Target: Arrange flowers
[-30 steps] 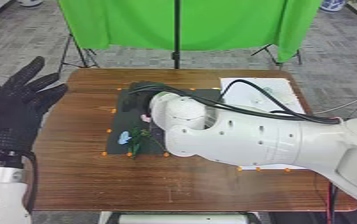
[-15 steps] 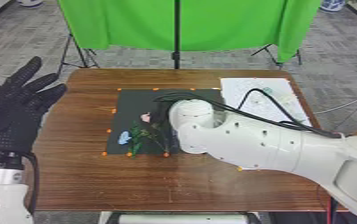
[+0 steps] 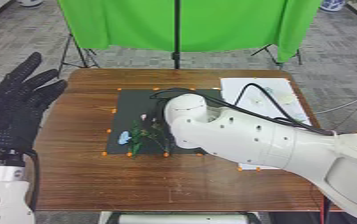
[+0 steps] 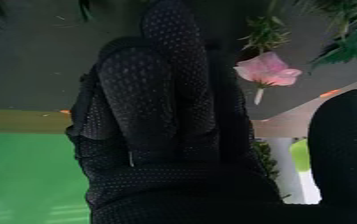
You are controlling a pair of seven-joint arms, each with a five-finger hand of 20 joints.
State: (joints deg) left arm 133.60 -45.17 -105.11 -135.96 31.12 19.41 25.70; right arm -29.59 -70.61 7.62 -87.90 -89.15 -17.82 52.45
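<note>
In the head view my left hand (image 3: 13, 107) stays raised beyond the table's left edge, fingers straight and apart. My right hand (image 3: 163, 116) is over the black mat (image 3: 137, 104), largely hidden by its own arm. A blue flower (image 3: 124, 137), a pink flower (image 3: 144, 118) and green stems (image 3: 137, 139) lie on the mat to its left. The right wrist view shows the right hand (image 4: 170, 145) with relaxed, extended fingers and the thumb apart. The pink flower (image 4: 268, 71) is beyond the gap between them, near green leaves (image 4: 350, 47). I see nothing held.
A white sheet (image 3: 245, 90) with pale items on it lies at the table's right, partly under my right arm. Orange markers line the mat's edges. Behind the wooden table (image 3: 86, 175) hangs a green cloth (image 3: 130, 25) on a stand.
My right hand has drawn back from the mat's far left part, toward the robot and rightward, uncovering the far end of the mat. The left hand has barely moved.
</note>
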